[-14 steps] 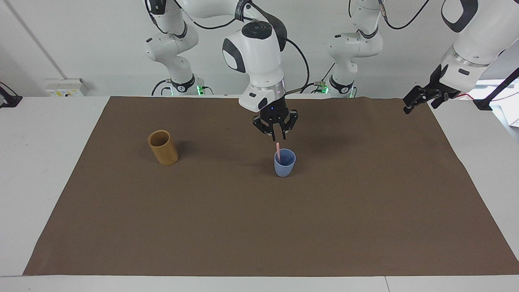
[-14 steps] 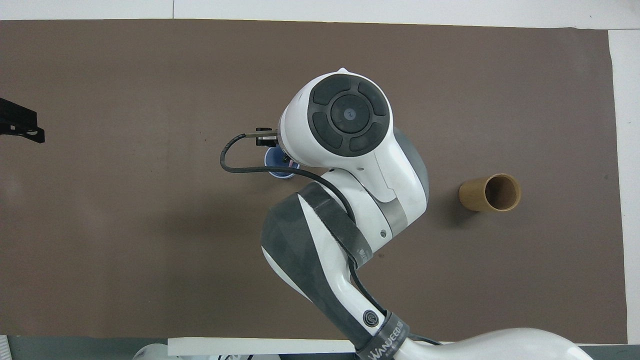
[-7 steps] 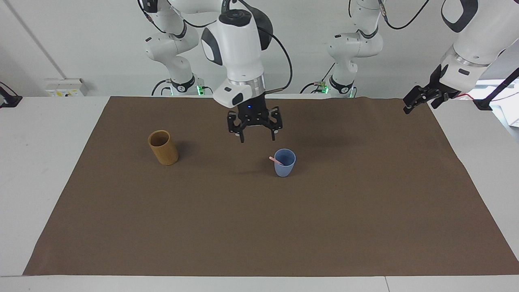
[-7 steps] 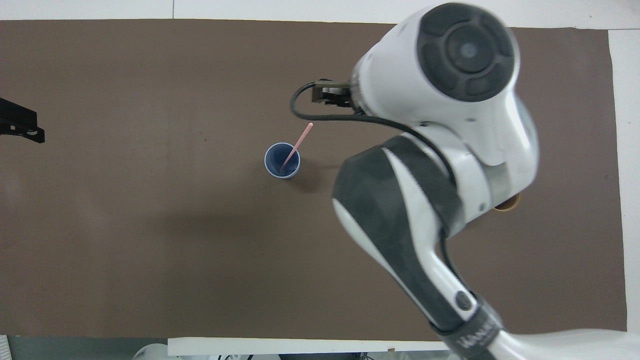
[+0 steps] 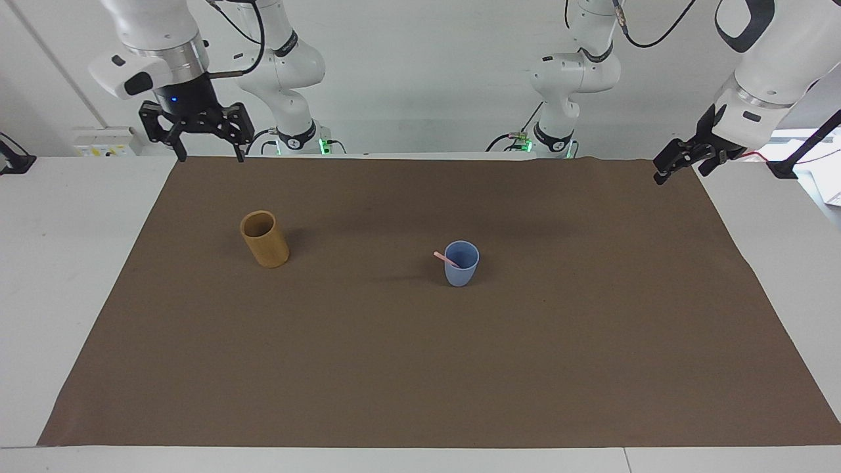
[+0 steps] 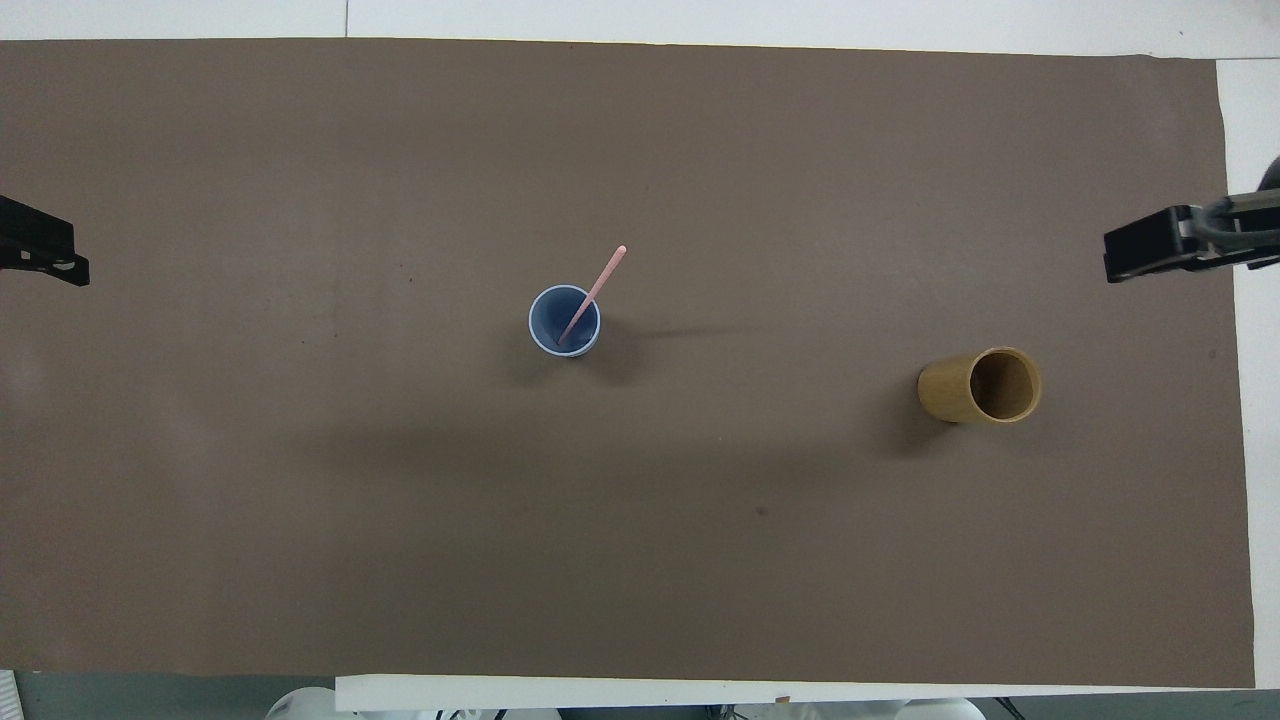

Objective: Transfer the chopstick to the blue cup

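The blue cup (image 5: 461,270) stands upright near the middle of the brown mat (image 5: 420,368); it also shows in the overhead view (image 6: 548,316). The pale-pink chopstick (image 5: 446,259) stands in the cup and leans on its rim, its top tilted toward the right arm's end of the table; the overhead view (image 6: 600,284) shows it too. My right gripper (image 5: 210,156) is open and empty, up over the mat's corner at the right arm's end (image 6: 1150,245). My left gripper (image 5: 683,161) waits raised over the mat's edge at the left arm's end (image 6: 45,260).
A taller tan bamboo-coloured cup (image 5: 266,244) stands upright and empty on the mat toward the right arm's end, also seen in the overhead view (image 6: 950,390). White table (image 5: 66,263) borders the mat.
The right gripper opened, let go of the chopstick over the blue cup, then rose and swung away to the right arm's end. The chopstick tipped to lean on the rim. The left arm has not moved.
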Motion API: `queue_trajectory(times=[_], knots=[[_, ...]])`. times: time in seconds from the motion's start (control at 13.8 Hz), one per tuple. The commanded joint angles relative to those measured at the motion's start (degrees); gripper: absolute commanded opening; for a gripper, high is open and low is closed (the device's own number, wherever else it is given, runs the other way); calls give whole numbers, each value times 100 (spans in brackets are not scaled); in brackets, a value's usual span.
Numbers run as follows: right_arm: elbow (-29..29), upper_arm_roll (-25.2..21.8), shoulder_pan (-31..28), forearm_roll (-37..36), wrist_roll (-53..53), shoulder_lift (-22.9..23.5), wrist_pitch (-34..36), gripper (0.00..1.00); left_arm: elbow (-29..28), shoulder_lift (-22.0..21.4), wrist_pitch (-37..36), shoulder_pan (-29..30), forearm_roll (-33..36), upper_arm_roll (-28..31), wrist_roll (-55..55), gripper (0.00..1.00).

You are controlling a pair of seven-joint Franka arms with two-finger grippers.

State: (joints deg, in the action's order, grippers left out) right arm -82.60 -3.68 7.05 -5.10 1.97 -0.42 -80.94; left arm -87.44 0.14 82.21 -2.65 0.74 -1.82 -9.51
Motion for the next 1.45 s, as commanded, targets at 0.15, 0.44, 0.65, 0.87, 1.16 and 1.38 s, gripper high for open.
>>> queue_trajectory(times=[0.15,0.44,0.65,0.87,1.16,1.38], knots=[[-239,235,-509,-35,198,-81,122,99,-45,-49,-73,-25,-13,32,29,100],[-450,438,-678,44,128,-240,-45,99,-45,-49,-73,-25,-13,32,29,100],[-433,500,-757,44,128,-196,8,99,-45,-49,-73,-25,-13,32,29,100],[-433,509,-766,44,128,-196,16,99,-45,-49,-73,-25,-13,32,29,100],[-459,439,-836,449,-48,-204,8,99,-45,-49,-73,-25,-13,32,29,100],[-485,552,-976,431,-57,-204,8,99,-45,-49,-73,-25,-13,32,29,100]])
